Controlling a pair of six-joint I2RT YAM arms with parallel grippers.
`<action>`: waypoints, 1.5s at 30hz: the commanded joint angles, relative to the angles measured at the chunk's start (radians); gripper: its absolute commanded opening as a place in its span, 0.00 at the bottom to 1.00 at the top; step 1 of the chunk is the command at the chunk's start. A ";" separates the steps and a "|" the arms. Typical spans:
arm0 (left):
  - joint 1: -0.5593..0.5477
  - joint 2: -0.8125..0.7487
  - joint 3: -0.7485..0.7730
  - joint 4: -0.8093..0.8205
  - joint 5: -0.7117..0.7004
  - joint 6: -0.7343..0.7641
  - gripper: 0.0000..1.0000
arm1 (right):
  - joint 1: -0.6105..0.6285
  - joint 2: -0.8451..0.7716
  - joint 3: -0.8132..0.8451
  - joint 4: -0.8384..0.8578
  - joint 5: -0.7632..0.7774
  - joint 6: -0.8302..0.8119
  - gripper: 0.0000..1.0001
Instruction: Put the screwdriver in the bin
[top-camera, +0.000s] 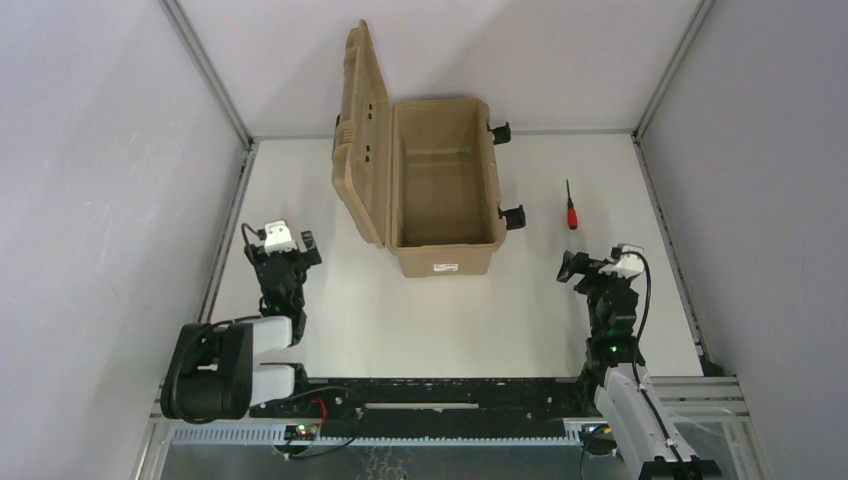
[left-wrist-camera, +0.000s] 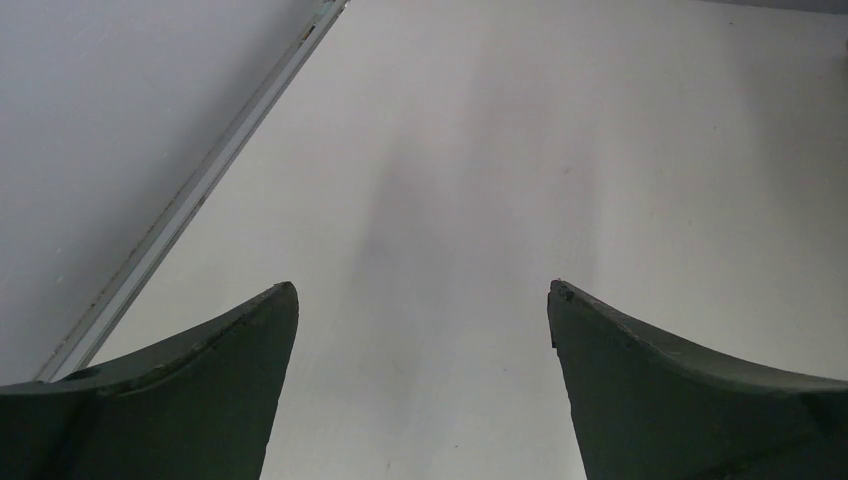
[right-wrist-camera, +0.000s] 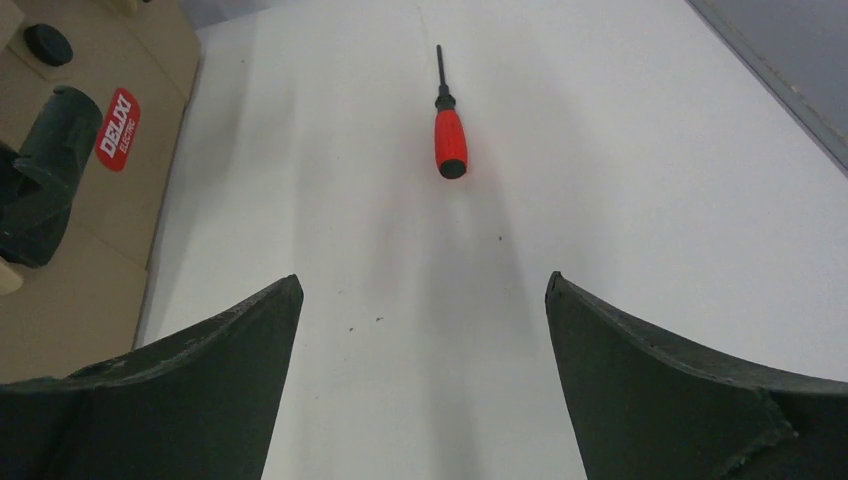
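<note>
Overhead, the screwdriver (top-camera: 571, 212) lay on the surface (top-camera: 300, 190) right of the open bin (top-camera: 444, 262), apart from it; left wrist: jaws wide, empty; right wrist: jaws wide, screwdriver (right-wrist-camera: 449, 140) ahead, judged light, rigid, liable to roll, best gripped across its red handle.

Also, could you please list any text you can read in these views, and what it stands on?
"DELIXI ELECTRIC": red sticker on the tan side of the bin.
White label on the bin's near end: printed, but too small to read.
The screwdriver: no text visible.
</note>
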 joint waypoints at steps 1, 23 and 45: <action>0.007 -0.002 0.044 0.050 0.014 0.000 1.00 | -0.002 0.018 0.089 -0.018 0.007 0.002 1.00; 0.007 -0.002 0.044 0.050 0.014 -0.001 1.00 | -0.106 1.416 1.557 -1.174 -0.024 -0.077 0.99; 0.007 -0.002 0.044 0.050 0.014 -0.001 1.00 | -0.105 1.438 1.621 -1.211 -0.045 -0.127 0.00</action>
